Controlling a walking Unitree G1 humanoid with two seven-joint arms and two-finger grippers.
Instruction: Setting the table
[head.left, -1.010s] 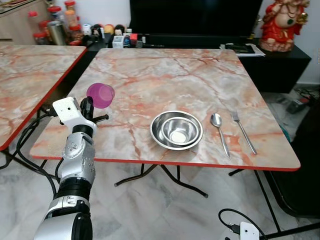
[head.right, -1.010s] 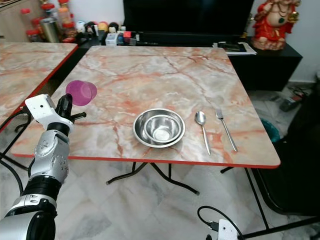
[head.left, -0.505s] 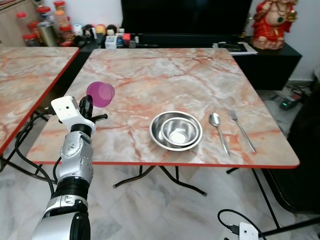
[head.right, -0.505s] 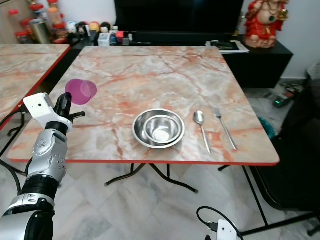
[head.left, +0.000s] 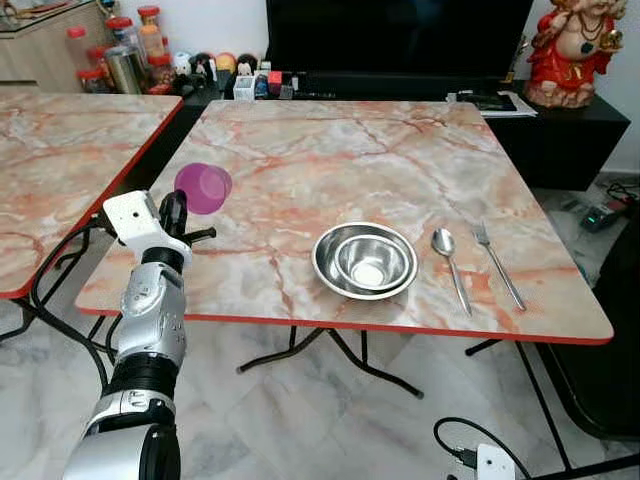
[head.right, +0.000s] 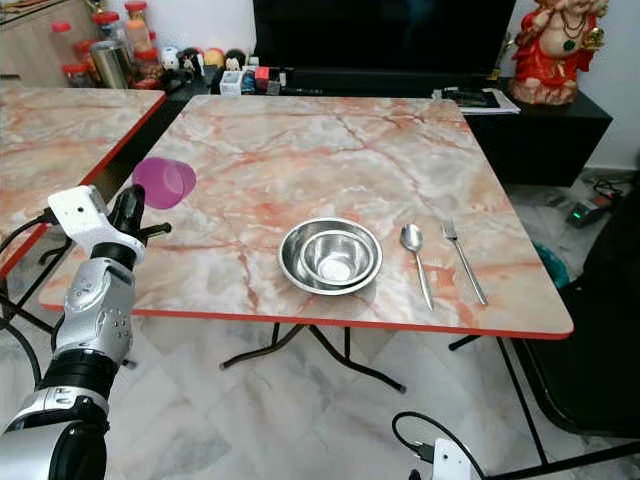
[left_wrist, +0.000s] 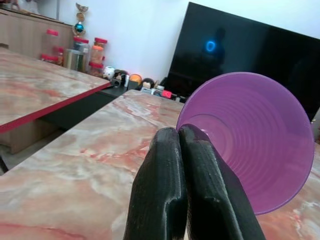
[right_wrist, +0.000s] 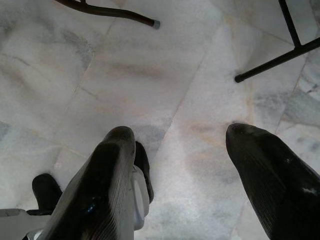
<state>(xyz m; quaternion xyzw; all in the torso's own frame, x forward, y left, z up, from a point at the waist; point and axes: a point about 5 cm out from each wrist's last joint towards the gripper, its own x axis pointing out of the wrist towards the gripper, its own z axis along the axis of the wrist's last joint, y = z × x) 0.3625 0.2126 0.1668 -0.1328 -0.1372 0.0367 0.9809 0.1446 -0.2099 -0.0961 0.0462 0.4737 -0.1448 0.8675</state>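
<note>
A purple cup (head.left: 203, 188) is pinched by its rim between the pressed-together fingers (left_wrist: 175, 190) of the left hand (head.left: 174, 213). It is carried tilted, mouth back toward the wrist, above the near left corner of the desk (head.left: 330, 150).

The step in hand appears to be the bringing of the cup to the place setting. That setting is laid out well off to the right of the left hand: two nested steel bowls (head.left: 365, 262), then beyond them a spoon (head.left: 449, 257) and a fork (head.left: 497, 262) lying side by side, all apart from one another.

The next move would seem to call for the cup to be carried rightward over the desk, turned upright and lowered near the bowls before the pinch is released; a tipped release could let it roll.

The right hand (right_wrist: 192, 170) is held low over the marble floor (right_wrist: 165, 85), its fingers spread wide on nothing.

No brand, label or writing can be read; the jars (head.left: 125, 45) far beyond the left hand are too small to tell.
</note>
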